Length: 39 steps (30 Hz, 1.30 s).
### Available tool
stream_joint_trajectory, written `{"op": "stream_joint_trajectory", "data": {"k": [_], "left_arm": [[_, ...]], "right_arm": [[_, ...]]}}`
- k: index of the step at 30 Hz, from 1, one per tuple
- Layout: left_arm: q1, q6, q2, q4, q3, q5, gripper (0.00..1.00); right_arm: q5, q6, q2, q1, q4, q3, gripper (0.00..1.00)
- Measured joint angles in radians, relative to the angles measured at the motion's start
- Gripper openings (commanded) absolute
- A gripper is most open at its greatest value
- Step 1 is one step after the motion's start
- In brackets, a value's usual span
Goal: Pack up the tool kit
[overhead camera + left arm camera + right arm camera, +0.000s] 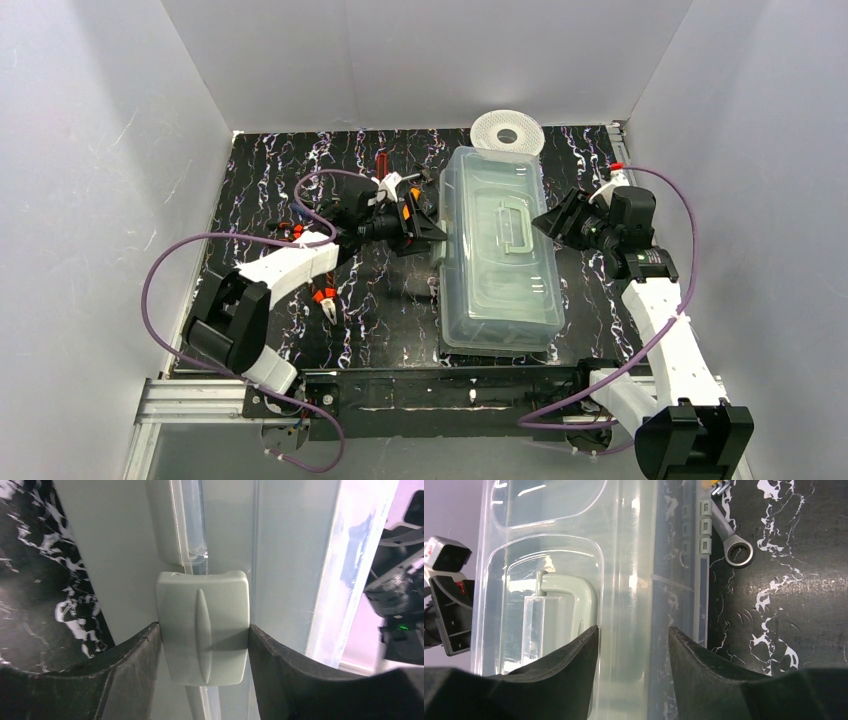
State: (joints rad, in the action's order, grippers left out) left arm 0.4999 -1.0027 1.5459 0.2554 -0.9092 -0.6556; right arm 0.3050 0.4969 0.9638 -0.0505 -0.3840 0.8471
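Observation:
The pale-green tool kit box point(500, 290) stands mid-table with its clear lid point(480, 190) closed and the handle point(515, 225) lying flat. My left gripper point(428, 232) is at the box's left side, and its jaws are closed on the green latch point(202, 627); the gripper point(203, 625) touches it on both sides. My right gripper point(548, 222) is open at the lid's right edge, and in the right wrist view the gripper point(633, 629) straddles the lid's rim ridge. Orange-handled pliers point(325, 300) and a red-handled tool point(382, 165) lie left of the box. A steel wrench point(731, 540) lies beside the box.
A white round spool point(507, 130) lies at the back, touching the box's far end. More orange-handled tools point(412, 195) lie by the left wrist. White walls enclose the black marbled table point(260, 180) on three sides.

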Motion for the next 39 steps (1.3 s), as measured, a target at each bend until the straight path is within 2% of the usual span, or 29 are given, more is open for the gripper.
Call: {"op": "stream_joint_trajectory", "data": {"k": [2, 7, 8, 10, 11, 12, 19, 26, 28, 29, 39], "left_arm": [[0.009, 0.066, -0.020, -0.120, -0.054, 0.046, 0.00], [0.008, 0.143, -0.042, -0.245, -0.089, 0.107, 0.00], [0.007, 0.162, -0.049, -0.261, -0.089, 0.121, 0.09], [0.003, 0.193, -0.069, -0.292, -0.089, 0.150, 0.66], [-0.002, 0.198, -0.080, -0.301, -0.089, 0.157, 0.79], [-0.006, 0.213, -0.088, -0.306, -0.089, 0.159, 0.86], [-0.054, 0.233, -0.172, -0.335, -0.075, 0.201, 0.87], [-0.048, 0.330, -0.257, -0.462, -0.102, 0.260, 0.89], [-0.031, 0.354, -0.270, -0.498, -0.132, 0.272, 0.97], [-0.018, 0.365, -0.277, -0.508, -0.150, 0.274, 0.98], [0.124, 0.372, -0.264, -0.505, -0.219, 0.262, 0.98]], "right_arm": [[0.017, 0.002, 0.007, -0.003, 0.009, 0.000, 0.58], [0.059, 0.013, 0.025, -0.004, 0.021, 0.000, 0.59], [0.069, 0.019, 0.028, -0.006, 0.026, -0.001, 0.60], [0.080, 0.026, 0.032, -0.014, 0.039, -0.005, 0.63], [0.084, 0.029, 0.032, -0.018, 0.045, -0.006, 0.66], [0.087, 0.032, 0.033, -0.022, 0.048, -0.006, 0.68], [0.087, 0.034, 0.026, -0.029, 0.016, 0.000, 0.69], [-0.054, -0.013, -0.001, -0.091, -0.189, 0.100, 0.70], [-0.108, -0.024, -0.008, -0.132, -0.252, 0.132, 0.70], [-0.131, -0.026, -0.010, -0.151, -0.280, 0.145, 0.69], [-0.389, -0.026, 0.065, -0.347, -0.452, 0.292, 0.71]]}}
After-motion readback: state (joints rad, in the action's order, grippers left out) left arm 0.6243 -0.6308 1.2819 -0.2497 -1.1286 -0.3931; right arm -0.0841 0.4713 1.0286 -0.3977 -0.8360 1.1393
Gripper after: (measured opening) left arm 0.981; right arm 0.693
